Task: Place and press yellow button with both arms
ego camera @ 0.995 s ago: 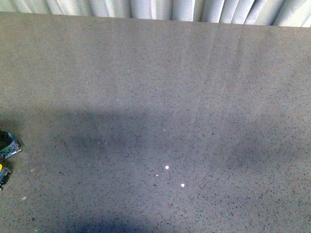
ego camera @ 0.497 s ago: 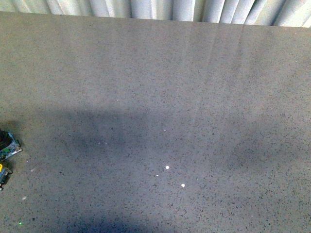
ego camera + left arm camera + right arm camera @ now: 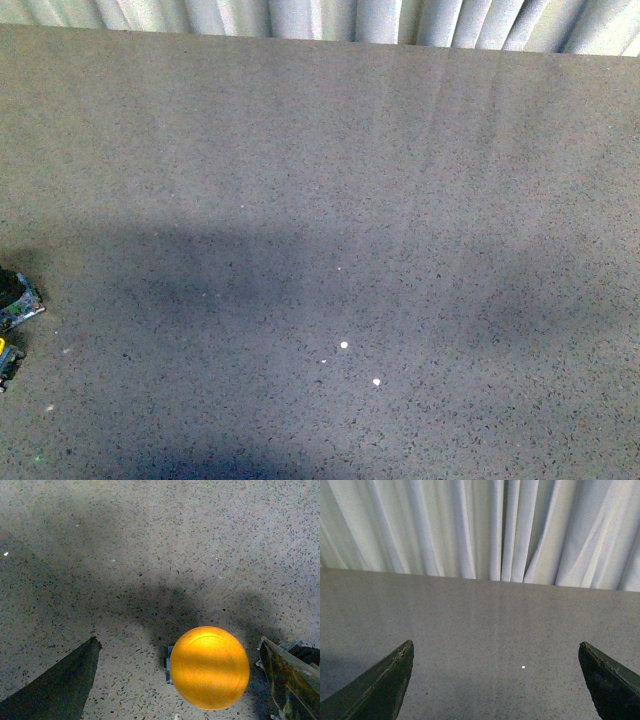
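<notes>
- Hardly anything has moved since the earlier front pictures. The dark blue-tinged shape (image 3: 18, 298) at the far left edge sits where it sat, and only the broad shadow on the grey speckled table top (image 3: 400, 200) has shifted a little. That shape is too cropped to name.
- The left gripper (image 3: 178, 640) hangs over the table pointing down. Its two dark fingers (image 3: 55, 685) are spread wide with nothing clamped between them.
- The orange-yellow dome-capped push button (image 3: 210, 667) stands upright on the table in that gap, seen from straight above. It is nearer one finger than the other and touches neither, as far as shows. I judge the gripper is lined up over it so it can close on the body below the cap and carry it toward the middle.
- The right gripper (image 3: 496, 647) is likewise wide open and empty, looking across the table to the white pleated curtain (image 3: 495, 530). The button does not show in its view. It is probably held back to do the pressing once the button is set down.
</notes>
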Available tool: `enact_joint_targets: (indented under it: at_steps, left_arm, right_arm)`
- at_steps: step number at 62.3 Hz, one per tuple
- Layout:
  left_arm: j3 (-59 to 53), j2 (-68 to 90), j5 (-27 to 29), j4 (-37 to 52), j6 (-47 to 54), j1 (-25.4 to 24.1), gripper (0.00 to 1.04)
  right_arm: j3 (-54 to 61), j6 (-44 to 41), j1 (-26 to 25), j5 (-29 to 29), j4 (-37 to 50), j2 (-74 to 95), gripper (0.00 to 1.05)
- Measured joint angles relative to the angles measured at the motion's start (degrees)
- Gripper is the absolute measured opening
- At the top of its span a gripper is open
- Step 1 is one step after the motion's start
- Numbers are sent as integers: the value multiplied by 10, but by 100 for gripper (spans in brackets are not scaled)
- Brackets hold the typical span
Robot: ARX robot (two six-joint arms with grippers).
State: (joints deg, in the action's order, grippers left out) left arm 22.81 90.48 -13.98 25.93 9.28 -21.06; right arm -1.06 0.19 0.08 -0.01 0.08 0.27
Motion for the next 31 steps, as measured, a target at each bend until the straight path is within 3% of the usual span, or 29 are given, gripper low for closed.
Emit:
enact_joint_targets:
  at_steps: [3,24,31]
  left_arm:
    - [0,0,0,0,1,0,92]
    - [0,4,0,8,4,3,39]
    - [0,4,0,10,6,6,34]
  right_arm:
    - [0,0,0,0,0,0,96]
    - [0,0,0,0,0,0,96]
    - [0,0,0,0,0,0,96]
